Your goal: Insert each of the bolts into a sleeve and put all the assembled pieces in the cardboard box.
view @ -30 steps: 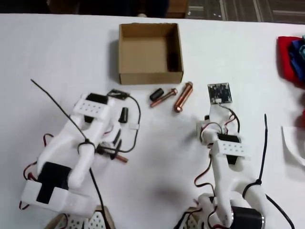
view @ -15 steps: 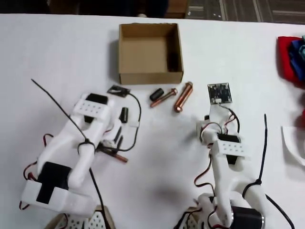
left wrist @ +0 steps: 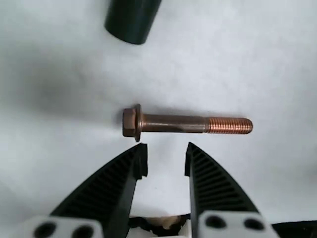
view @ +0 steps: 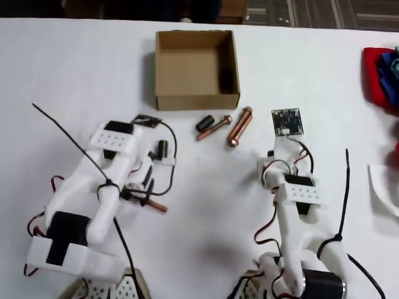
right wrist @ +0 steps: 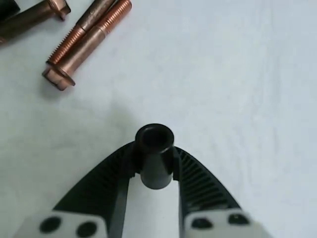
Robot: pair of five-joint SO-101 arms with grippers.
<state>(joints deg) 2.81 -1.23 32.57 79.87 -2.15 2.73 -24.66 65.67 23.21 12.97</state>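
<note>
The open cardboard box point(view: 196, 93) stands at the back middle of the white table. In front of it lie a copper bolt with a black sleeve point(view: 205, 123) beside it and two more copper bolts point(view: 240, 126) side by side. My left gripper point(left wrist: 165, 159) is open, its tips just short of a lone copper bolt point(left wrist: 185, 124) lying flat, with a loose black sleeve point(left wrist: 132, 17) beyond it. That bolt point(view: 156, 205) and sleeve point(view: 162, 149) lie beside the left arm. My right gripper point(right wrist: 154, 171) is shut on an upright black sleeve point(right wrist: 155, 153), with the paired bolts point(right wrist: 86, 42) beyond it.
Red and blue cloth point(view: 381, 68) lies at the table's right edge, with a white object point(view: 383, 187) nearer along that edge. The table's far edge runs just behind the box. Black cables trail from both arms.
The left arm has shifted slightly to the left, its gripper still over the lone bolt, which stays on the table. The right arm has not moved.
</note>
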